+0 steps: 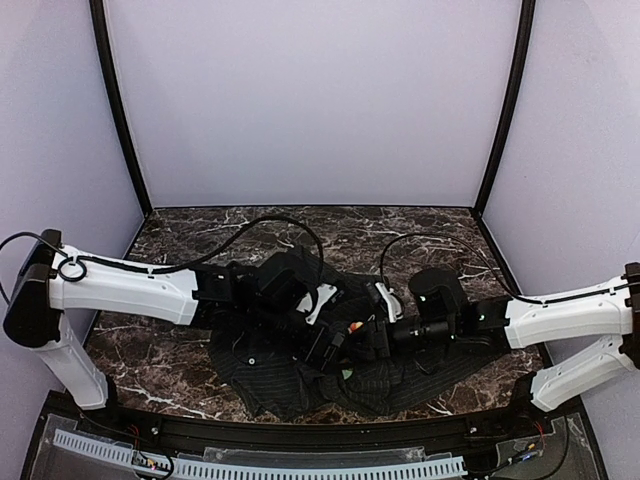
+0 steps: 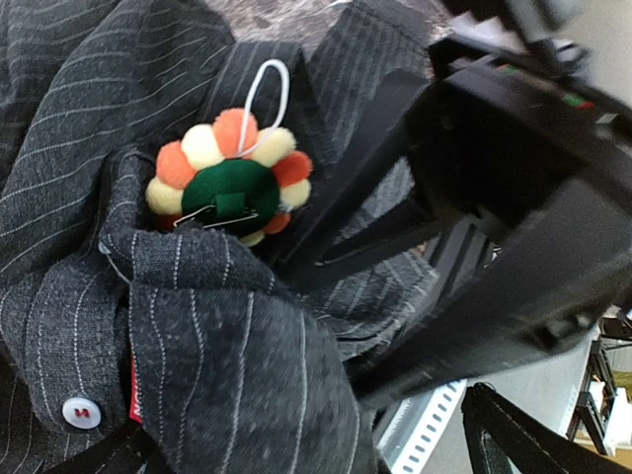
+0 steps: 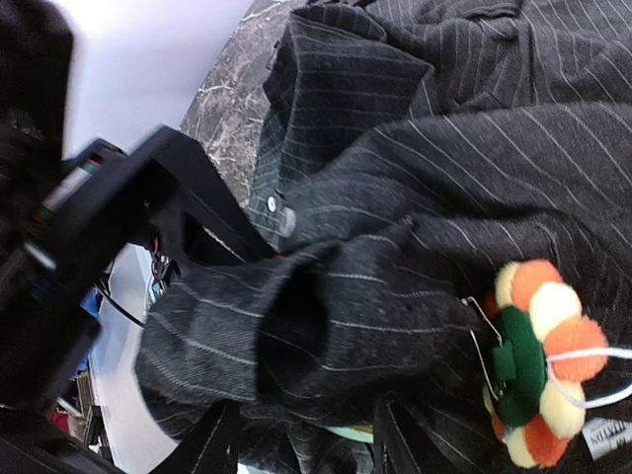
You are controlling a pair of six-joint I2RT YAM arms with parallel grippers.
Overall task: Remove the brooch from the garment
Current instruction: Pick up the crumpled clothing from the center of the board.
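My left claw is wide open and empty over a shirt fold, white button at its left. The brooch is pinned behind the fold, which hides its edge. My right claw half-open straddles the fold; can't tell if it grips.

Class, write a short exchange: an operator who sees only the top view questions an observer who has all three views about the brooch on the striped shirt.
Operator: From above the brooch is only an orange speck. What does it look like?
Observer: It has a green centre ringed by orange and cream balls.
Operator: How is it fastened to the shirt?
Observer: The left wrist view shows a thin metal pin lying across the green centre.
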